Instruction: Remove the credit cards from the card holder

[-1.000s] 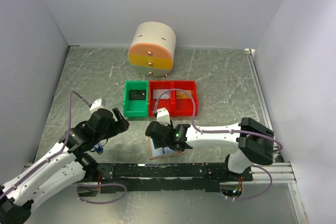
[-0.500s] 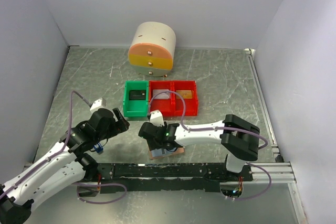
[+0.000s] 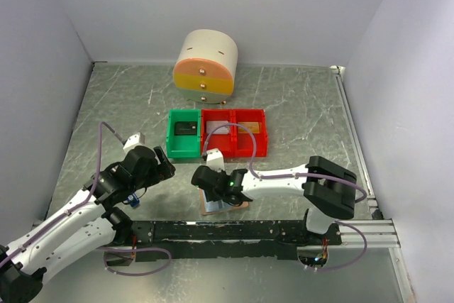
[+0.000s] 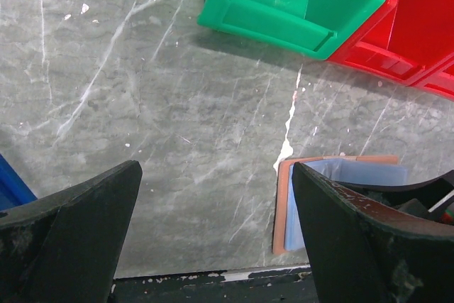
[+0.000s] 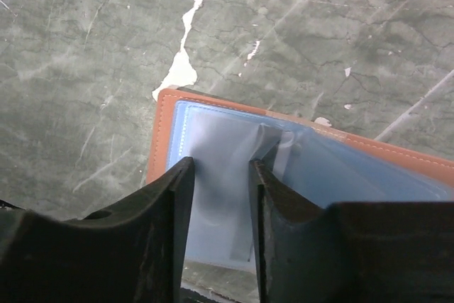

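The card holder is lying flat on the table, near its front edge. The right gripper is pointing down onto its pale blue pocket, jaws narrowly apart. The left gripper is hovering just beside the holder, jaws wide apart.

Grey marble-look tabletop, white veins all over. Little round drawer unit, cream over yellow and orange, sits by the plain pale back wall; same plain walls either side of it. Soft, even light. Black rail along the edge opposite it.
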You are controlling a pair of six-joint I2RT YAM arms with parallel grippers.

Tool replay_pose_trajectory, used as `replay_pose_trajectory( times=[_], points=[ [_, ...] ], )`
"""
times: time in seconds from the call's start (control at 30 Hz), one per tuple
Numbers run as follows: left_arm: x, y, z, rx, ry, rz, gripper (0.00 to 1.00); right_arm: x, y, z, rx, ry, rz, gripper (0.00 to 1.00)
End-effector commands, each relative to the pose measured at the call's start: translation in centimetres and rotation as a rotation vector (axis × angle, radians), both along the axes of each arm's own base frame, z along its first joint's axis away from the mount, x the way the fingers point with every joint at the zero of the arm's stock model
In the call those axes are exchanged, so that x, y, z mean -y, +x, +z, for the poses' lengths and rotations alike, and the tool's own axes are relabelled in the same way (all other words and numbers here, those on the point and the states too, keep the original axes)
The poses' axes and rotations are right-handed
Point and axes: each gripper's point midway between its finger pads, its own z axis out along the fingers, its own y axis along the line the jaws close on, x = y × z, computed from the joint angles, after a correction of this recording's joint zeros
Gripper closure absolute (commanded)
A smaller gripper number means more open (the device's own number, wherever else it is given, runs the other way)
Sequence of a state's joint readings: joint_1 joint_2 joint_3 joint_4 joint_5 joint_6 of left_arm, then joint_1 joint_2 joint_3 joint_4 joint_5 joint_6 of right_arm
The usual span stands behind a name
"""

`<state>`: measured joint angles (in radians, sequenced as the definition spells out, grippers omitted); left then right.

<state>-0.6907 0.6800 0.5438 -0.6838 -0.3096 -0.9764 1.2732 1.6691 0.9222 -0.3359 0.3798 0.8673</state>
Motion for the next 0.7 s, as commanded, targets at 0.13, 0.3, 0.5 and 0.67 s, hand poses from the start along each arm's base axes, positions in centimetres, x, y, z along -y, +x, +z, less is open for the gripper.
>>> replay_pose_trajectory(
  times=[0.13, 0.3, 0.5, 0.67],
  points=[
    [0.0, 0.3, 0.5, 0.024, -0.008, -0.005, 0.0, 0.2, -1.0, -0.7, -0.045, 0.067, 0.008, 0.77],
    [0.1, 0.3, 0.5, 0.021, -0.004, -0.009, 0.0, 0.5, -0.9, -0.8, -0.042, 0.044, -0.002, 0.86],
    [0.8, 0.2, 0.3, 0.013, -0.007, -0.054, 0.0, -0.2, -0.8, -0.1, -0.04, 0.073, 0.006, 0.94],
    [3.2, -0.2, 0.0, 0.006, -0.05, -0.206, 0.01, -0.4, -0.2, 0.5, -0.055, 0.148, -0.022, 1.0]
  ],
)
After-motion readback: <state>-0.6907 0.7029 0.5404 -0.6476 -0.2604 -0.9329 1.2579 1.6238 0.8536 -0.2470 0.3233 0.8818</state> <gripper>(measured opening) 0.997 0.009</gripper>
